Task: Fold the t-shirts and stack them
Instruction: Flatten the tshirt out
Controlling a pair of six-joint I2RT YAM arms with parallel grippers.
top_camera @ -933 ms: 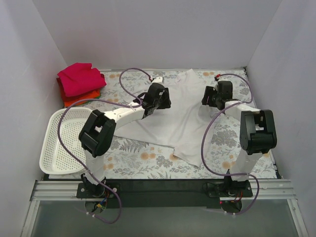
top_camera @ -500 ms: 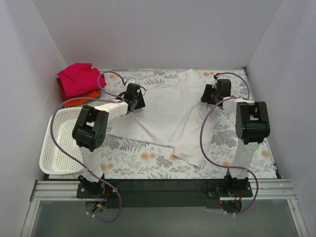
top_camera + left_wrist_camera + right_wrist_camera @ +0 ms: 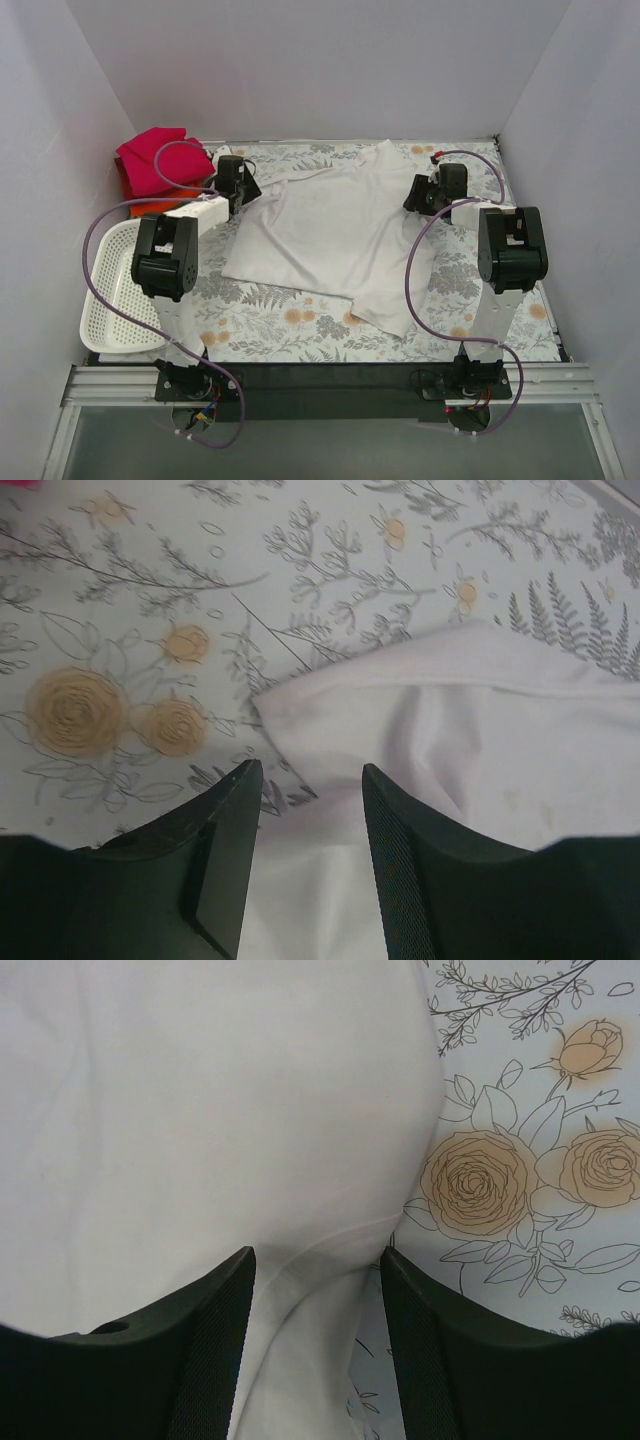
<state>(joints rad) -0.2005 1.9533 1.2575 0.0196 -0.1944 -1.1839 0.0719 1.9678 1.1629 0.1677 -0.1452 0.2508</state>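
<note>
**Both edges straddled, neither pinched**

The white t-shirt (image 3: 330, 235) lies spread, mostly flat, across the middle and far right of the floral tabletop (image 3: 300, 325). Its near right corner is rumpled. The left tool (image 3: 305, 780) sits at the shirt's far left corner, fingers apart with the cloth tip between them. The right tool (image 3: 318, 1260) straddles the right edge the same way, fingers apart and clamped on nothing, as far as the wrist views show. I judge the step to be taking hold for the first fold. To do it well, lower both tools until the pads bracket cloth alone, close them together, then lift evenly so the shirt does not skew. A folded magenta-pink shirt (image 3: 155, 160) tops a red-orange one (image 3: 165, 196) in the far left corner, near the white basket (image 3: 92, 290).
</note>
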